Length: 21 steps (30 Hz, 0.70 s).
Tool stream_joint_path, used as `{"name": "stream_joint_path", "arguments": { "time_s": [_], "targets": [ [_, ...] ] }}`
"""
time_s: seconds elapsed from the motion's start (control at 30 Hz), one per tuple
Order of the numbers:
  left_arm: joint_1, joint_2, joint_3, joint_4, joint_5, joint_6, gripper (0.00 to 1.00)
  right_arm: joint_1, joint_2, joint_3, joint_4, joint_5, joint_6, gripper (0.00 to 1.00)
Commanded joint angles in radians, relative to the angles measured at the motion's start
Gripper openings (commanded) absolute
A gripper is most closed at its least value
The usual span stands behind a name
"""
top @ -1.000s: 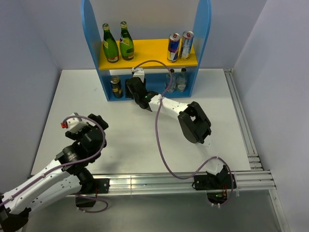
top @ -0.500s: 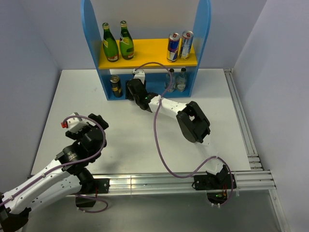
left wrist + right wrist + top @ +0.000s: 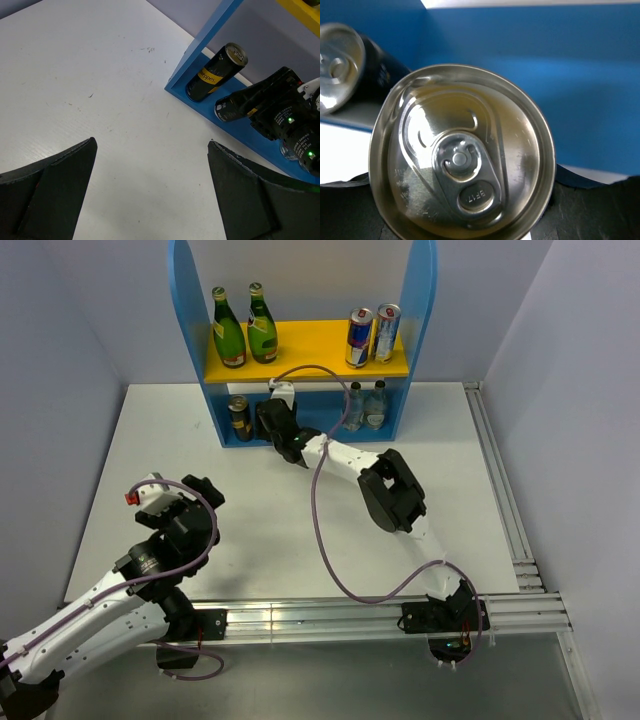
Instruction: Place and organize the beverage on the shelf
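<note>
The shelf [image 3: 188, 330] stands at the back of the table, with a yellow upper board [image 3: 305, 345] and an open back. On top stand two green bottles [image 3: 230, 332] and two tall slim cans [image 3: 360, 338]. On the lower level are a dark can [image 3: 238, 418] at the left and two clear bottles [image 3: 366, 405] at the right. My right gripper [image 3: 275, 422] reaches into the lower level, shut on a second dark can [image 3: 234, 103] just right of the first one [image 3: 216, 73]. The held can's silver top [image 3: 462, 155] fills the right wrist view. My left gripper [image 3: 150, 145] hangs open over bare table.
The shelf's blue side panel [image 3: 205, 45] stands right beside the standing dark can. A purple cable [image 3: 322, 510] loops from the right arm across the table. A metal rail [image 3: 500, 490] runs along the table's right edge.
My right arm has pushed the held can a little farther in and to the left on the lower level. The left arm has not moved.
</note>
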Motion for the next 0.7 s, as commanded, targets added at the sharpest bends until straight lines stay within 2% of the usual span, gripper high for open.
{"name": "stream_joint_path", "arguments": {
  "time_s": [0.0, 0.37, 0.4, 0.43, 0.47, 0.53, 0.63, 0.67],
  "targets": [
    [-0.004, -0.005, -0.007, 0.026, 0.002, 0.024, 0.99, -0.005, 0.011, 0.127, 0.086, 0.040, -0.024, 0.00],
    [-0.004, -0.008, -0.010, 0.035, 0.010, 0.035, 0.99, -0.005, 0.115, 0.269, 0.057, 0.088, -0.065, 0.00],
    [-0.004, -0.009, -0.010, 0.036, 0.011, 0.037, 0.99, -0.003, 0.118, 0.282, 0.059, 0.100, -0.065, 0.04],
    [-0.004, -0.012, -0.010, 0.039, 0.011, 0.040, 0.99, -0.005, 0.124, 0.283, 0.051, 0.103, -0.062, 0.19],
    [-0.004, -0.012, -0.011, 0.039, 0.014, 0.040, 0.99, -0.003, 0.124, 0.285, 0.054, 0.108, -0.065, 0.28],
    [-0.004, -0.015, -0.013, 0.041, 0.016, 0.043, 0.99, -0.001, 0.124, 0.285, 0.053, 0.125, -0.061, 0.54],
    [-0.004, -0.017, -0.013, 0.041, 0.017, 0.041, 0.99, -0.003, 0.124, 0.283, 0.051, 0.132, -0.057, 0.67],
    [-0.004, -0.017, -0.013, 0.041, 0.017, 0.041, 0.99, -0.003, 0.124, 0.285, 0.050, 0.134, -0.059, 0.69]
  ]
}}
